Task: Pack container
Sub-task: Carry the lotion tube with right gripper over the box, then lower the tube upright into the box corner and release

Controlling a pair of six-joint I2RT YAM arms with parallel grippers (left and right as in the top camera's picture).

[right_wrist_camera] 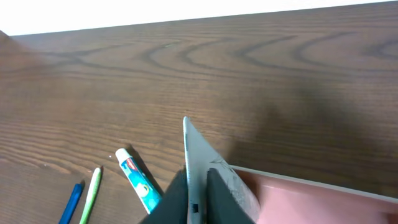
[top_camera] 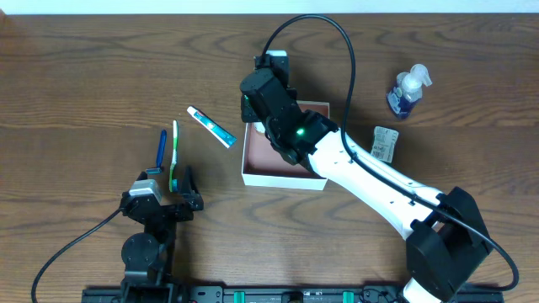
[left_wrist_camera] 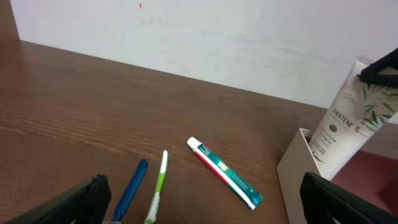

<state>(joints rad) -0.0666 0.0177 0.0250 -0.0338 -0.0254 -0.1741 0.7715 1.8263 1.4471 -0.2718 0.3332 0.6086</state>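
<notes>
The white-and-black right arm (top_camera: 370, 177) stretches diagonally away from its base, wrist bent downward. The right tool (right_wrist_camera: 199, 190) points down, its dark fingers (right_wrist_camera: 224, 193) pinched on the flat crimped end of a white plastic tube (right_wrist_camera: 189, 149). The black left arm (top_camera: 147, 244) sits folded low over the tabletop. The left tool (top_camera: 166, 187) faces forward, its fingers (left_wrist_camera: 84, 199) spread wide apart.

wood table (top_camera: 84, 67) | container (top_camera: 278, 180) | toothpaste tube (top_camera: 210, 126) | blue-handled item (top_camera: 162, 148) | green toothbrush (top_camera: 175, 156) | spray bottle (top_camera: 408, 91) | packet (top_camera: 385, 144)

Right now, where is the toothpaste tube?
Overhead, the toothpaste tube lies flat on the table left of the container, between it and the green toothbrush.
</notes>
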